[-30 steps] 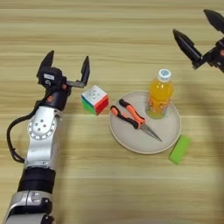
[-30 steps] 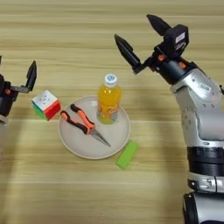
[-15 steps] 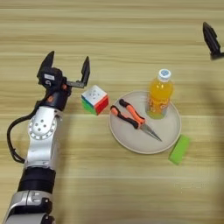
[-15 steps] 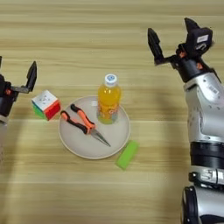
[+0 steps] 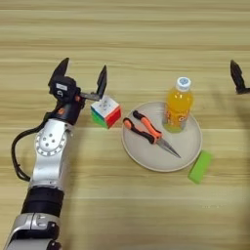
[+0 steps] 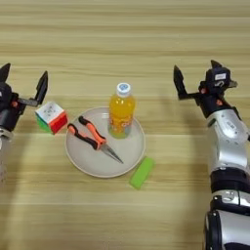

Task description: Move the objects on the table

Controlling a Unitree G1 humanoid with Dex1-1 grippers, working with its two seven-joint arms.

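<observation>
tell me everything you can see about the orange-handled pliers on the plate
The orange-handled long-nose pliers lie flat on the round beige plate, set diagonally: the black-and-orange handles point to the plate's upper left, slightly spread, and the slim grey metal jaws taper to a closed tip toward the lower right. The handle ends rest on the plate's rim. It lies just left of the small orange-drink bottle standing on the same plate, not touching it. Neither gripper touches it.
</observation>
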